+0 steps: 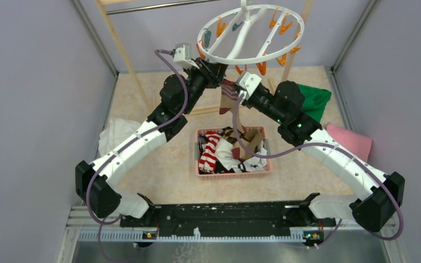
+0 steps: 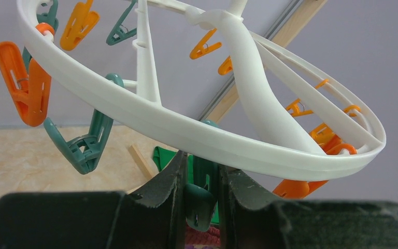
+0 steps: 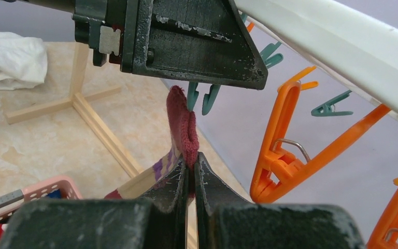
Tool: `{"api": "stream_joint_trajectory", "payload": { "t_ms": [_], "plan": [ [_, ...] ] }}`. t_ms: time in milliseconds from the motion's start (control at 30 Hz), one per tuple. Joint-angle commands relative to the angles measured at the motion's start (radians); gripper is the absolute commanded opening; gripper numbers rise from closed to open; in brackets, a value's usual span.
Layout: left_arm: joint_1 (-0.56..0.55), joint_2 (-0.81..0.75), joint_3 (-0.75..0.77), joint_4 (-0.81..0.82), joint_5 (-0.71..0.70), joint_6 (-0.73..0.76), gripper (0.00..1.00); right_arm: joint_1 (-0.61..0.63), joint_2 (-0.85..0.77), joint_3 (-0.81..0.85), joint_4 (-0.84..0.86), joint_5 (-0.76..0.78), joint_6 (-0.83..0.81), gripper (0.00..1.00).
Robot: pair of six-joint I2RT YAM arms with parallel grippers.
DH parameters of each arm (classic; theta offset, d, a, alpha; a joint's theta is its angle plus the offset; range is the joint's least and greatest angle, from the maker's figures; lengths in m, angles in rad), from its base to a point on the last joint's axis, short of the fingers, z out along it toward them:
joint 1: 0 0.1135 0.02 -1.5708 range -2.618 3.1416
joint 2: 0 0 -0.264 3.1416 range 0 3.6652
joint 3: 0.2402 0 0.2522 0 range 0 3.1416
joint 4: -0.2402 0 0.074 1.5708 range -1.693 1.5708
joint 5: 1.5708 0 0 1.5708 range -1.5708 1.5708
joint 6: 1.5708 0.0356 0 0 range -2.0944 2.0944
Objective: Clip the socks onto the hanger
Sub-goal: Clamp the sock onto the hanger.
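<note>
1. Two-handed step: squeeze the teal peg (image 2: pixel 199 207) firmly with the left gripper (image 2: pixel 201 174), clamped narrow on its handles beneath the hanger (image 2: pixel 186 137) rim at 6 o'clock.
2. Lift the sock (image 3: pixel 184 122), pinched by its maroon cuff in the tightly closed right gripper (image 3: pixel 192 168), toward 12 o'clock into the parted tips.
3. Release the peg first, the sock second.
4. Expect limp ribbed knit against hard, smooth, springy plastic, and probably a swinging round ring.
5. Find other socks (image 1: pixel 219 150) heaped in the pink basket (image 1: pixel 263 171), 6 o'clock of the hanger.

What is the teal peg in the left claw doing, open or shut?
Open: the left gripper squeezes the teal peg, and its two tips stand apart near the maroon sock.
</note>
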Motion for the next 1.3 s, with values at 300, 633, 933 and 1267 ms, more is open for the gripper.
{"api": "stream_joint_trajectory", "payload": {
  "t_ms": [300, 633, 933, 1267],
  "plan": [
    [-0.001, -0.028, 0.044, -0.013, -0.037, -0.035, 0.02, 0.009, 0.037, 0.061, 0.046, 0.019, -0.030, 0.00],
    [0.000, -0.024, 0.041, -0.014, -0.032, -0.044, 0.02, 0.010, 0.074, 0.106, 0.071, 0.020, -0.012, 0.00],
    [0.001, -0.028, 0.033, -0.011, -0.033, -0.048, 0.02, 0.011, 0.092, 0.130, 0.072, 0.026, 0.009, 0.00],
    [0.000, -0.024, 0.030, -0.010, -0.039, -0.049, 0.02, 0.010, 0.079, 0.129, 0.076, 0.034, 0.040, 0.00]
  ]
}}
